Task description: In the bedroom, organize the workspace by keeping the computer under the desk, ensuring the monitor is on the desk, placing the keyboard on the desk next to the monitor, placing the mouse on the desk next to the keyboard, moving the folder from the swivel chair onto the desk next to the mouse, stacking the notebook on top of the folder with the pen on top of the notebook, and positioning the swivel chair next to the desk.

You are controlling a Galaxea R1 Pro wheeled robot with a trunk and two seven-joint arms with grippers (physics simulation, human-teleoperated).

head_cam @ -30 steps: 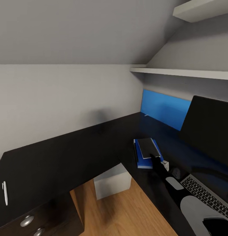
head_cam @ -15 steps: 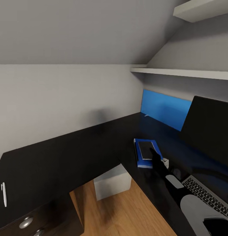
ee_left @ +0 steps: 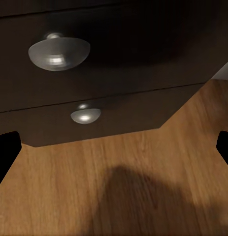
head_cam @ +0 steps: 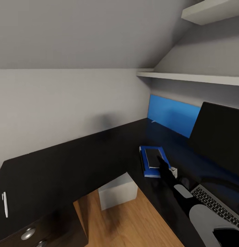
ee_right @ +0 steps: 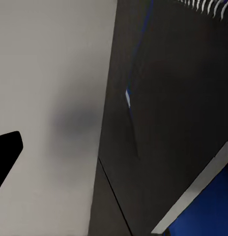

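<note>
The right gripper [head_cam: 160, 160] hovers over the notebook [head_cam: 152, 157], which lies on the folder [head_cam: 148, 168] on the tabletop [head_cam: 81, 157]; I cannot tell whether it is open. The left gripper [ee_left: 114, 147] is spread wide (near the drawers). The pen [head_cam: 5, 204] lies far off, so lift clear without dragging the notebook.

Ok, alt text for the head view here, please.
A dark notebook lies on a blue folder on the black L-shaped desk, with the right gripper over it. A monitor and keyboard sit to the right; a pale pen lies far left.
</note>
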